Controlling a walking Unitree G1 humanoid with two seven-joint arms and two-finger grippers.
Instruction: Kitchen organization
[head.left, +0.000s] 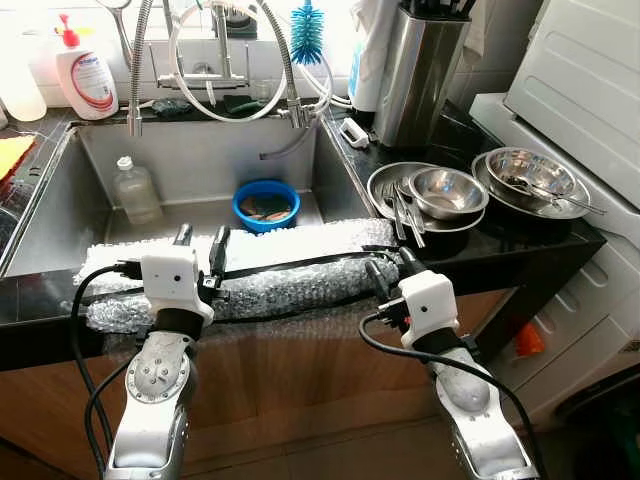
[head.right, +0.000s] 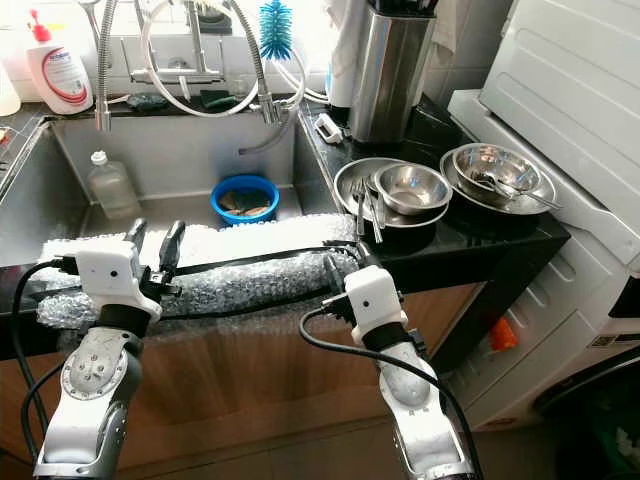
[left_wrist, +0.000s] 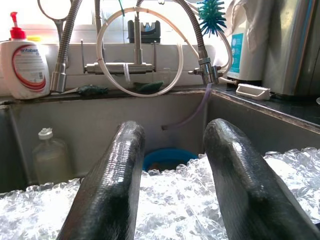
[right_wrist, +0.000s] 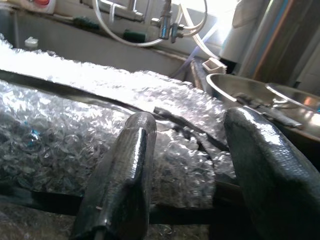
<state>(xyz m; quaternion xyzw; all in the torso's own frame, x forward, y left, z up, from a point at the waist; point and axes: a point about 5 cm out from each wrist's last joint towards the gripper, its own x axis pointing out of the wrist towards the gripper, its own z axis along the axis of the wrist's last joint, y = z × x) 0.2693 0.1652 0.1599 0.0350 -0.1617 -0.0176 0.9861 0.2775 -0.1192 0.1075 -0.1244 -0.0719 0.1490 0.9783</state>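
A steel sink (head.left: 205, 150) holds a blue bowl (head.left: 266, 203) with scraps in it and a clear plastic bottle (head.left: 135, 190). Bubble wrap (head.left: 290, 250) bound with a black strap pads the sink's front edge. My left gripper (head.left: 200, 243) is open just above the wrap's left part, fingers pointing into the sink. My right gripper (head.left: 392, 266) is open at the wrap's right end, close to the counter. On the black counter to the right sit a steel bowl (head.left: 449, 190) on plates, cutlery (head.left: 405, 212) and a second steel bowl (head.left: 530, 175).
A tall steel utensil holder (head.left: 420, 70) stands at the counter's back. A soap bottle (head.left: 88, 80), taps with hoses and a blue brush (head.left: 306, 30) line the sink's rear. A white washing machine (head.left: 590, 80) is at the right. A wooden cabinet front lies below the counter.
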